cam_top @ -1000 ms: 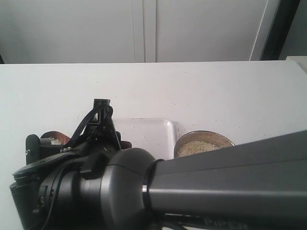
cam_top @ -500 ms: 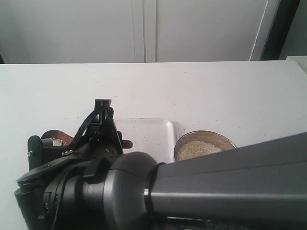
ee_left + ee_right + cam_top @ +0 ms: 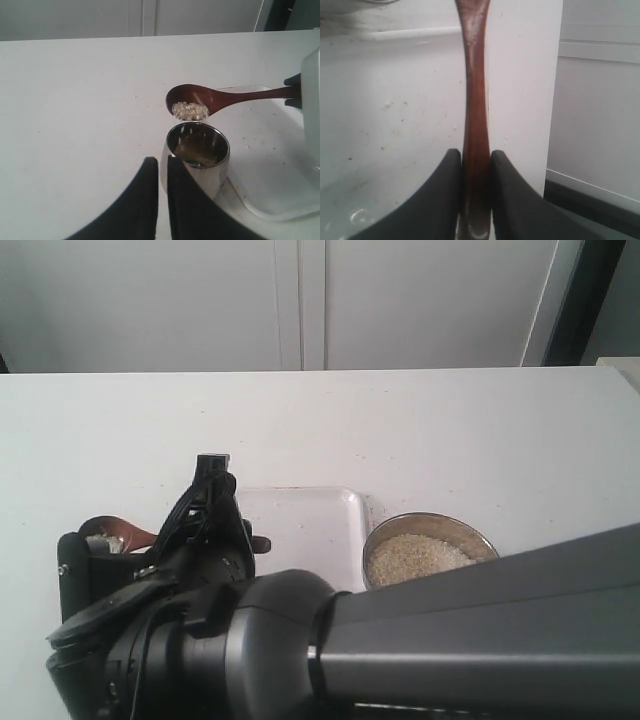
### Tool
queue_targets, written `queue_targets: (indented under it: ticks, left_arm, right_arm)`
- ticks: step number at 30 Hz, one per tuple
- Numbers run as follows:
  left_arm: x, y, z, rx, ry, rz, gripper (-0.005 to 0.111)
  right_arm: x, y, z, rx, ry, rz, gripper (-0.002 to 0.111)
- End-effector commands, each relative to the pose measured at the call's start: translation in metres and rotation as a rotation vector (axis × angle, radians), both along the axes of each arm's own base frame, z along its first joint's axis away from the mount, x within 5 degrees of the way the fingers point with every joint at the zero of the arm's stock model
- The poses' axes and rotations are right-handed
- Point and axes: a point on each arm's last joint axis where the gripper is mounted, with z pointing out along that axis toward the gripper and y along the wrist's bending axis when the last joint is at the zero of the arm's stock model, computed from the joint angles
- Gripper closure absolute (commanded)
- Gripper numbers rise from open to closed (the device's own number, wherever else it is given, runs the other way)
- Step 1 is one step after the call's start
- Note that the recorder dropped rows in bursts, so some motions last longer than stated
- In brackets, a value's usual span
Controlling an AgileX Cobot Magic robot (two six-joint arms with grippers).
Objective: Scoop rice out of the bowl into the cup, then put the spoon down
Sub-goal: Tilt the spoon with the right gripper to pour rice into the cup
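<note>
Spoon [image 3: 227,97] holding rice [image 3: 190,110], just above cup [image 3: 209,181]

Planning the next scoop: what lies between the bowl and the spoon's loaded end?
A white tray, with the right arm stretched across it; the exterior view shows it between bowl and spoon.

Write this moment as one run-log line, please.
step: pour into cup | right gripper: shut on spoon | rice: at spoon lip, above cup | bowl: holds rice
</note>
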Motion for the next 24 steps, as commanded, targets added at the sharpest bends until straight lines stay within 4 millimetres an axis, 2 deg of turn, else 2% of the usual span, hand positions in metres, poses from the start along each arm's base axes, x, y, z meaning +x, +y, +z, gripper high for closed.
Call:
queue_targets:
  ticks: [1,10,20,24]
  left_arm:
    - [0.000,0.000,0.003,-0.010,-0.008,-0.007,0.092]
    - [0.000,0.000,0.003,-0.010,-0.008,-0.007,0.092]
    - [0.000,0.000,0.003,-0.010,-0.008,-0.007,0.092]
    - [0.000,0.000,0.003,-0.010,-0.008,-0.007,0.092]
  right_arm:
    - [-0.002,-0.005,-0.005,-0.012,-0.011,0.003,0.108]
    - [-0.003,-0.013,-0.017,-0.016,-0.076,0.025,0.108]
    - [-0.002,-0.011,-0.015,-0.010,-0.102,0.040,0.108]
    - [-0.004,-0.019,-0.018,-0.060,-0.121,-0.007,0.108]
